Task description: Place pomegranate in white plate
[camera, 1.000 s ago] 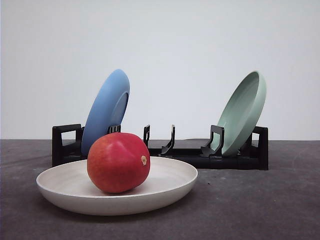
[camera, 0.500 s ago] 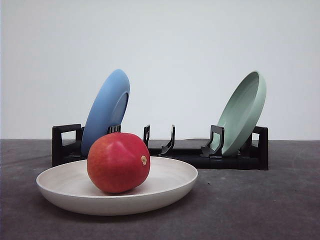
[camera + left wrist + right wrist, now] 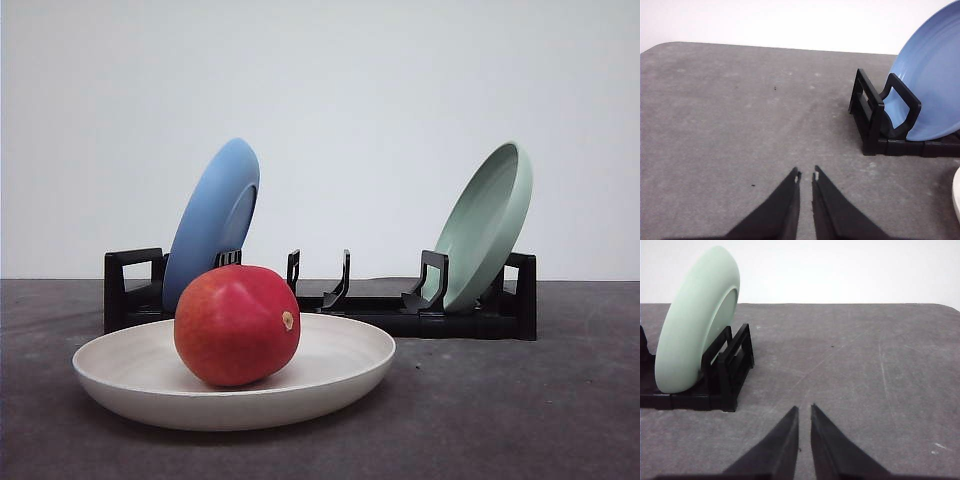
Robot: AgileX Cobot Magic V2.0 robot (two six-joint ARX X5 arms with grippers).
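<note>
Red pomegranate [image 3: 237, 325] sits in white plate [image 3: 340, 385] (jaws elsewhere, closed).

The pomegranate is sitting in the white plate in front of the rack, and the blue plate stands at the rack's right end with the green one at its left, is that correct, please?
Not quite: the ends are swapped. In the front view the blue plate stands at the rack's left end and the green plate at its right. The pomegranate does sit in the white plate in front of the rack.

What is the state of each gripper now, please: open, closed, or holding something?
Left gripper: closed, holding nothing, above bare table.
Right gripper: closed, holding nothing, above bare table.
</note>
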